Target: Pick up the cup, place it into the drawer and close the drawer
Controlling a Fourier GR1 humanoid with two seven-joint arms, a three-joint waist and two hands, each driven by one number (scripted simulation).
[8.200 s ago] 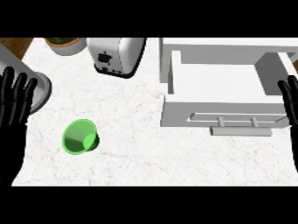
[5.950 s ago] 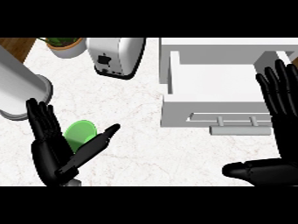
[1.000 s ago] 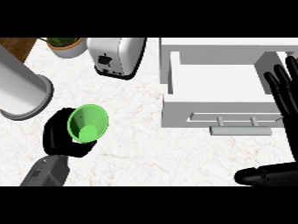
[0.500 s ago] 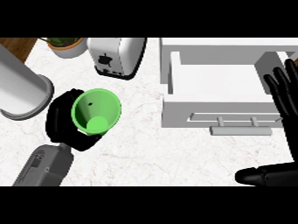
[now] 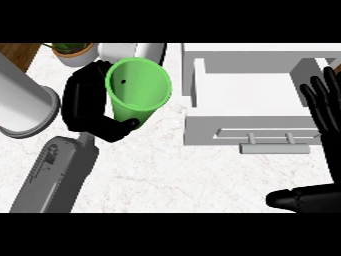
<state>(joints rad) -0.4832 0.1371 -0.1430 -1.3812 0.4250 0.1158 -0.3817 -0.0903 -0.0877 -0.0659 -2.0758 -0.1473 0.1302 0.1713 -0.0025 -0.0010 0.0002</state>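
Left hand [image 5: 92, 107], fingers curled round green cup [image 5: 137, 90], now lifted higher, upper centre-left, nearer open drawer [image 5: 250, 117]. Right hand [image 5: 337, 115] open, right edge. Placement next.

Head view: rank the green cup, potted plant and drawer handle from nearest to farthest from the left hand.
1. Green cup: held in the left hand.
2. Potted plant: just beyond the hand, at the far counter edge.
3. Drawer handle: off to the right, on the open drawer's front.

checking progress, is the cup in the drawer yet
No, the green cup is held by the left hand above the counter, left of the open drawer.
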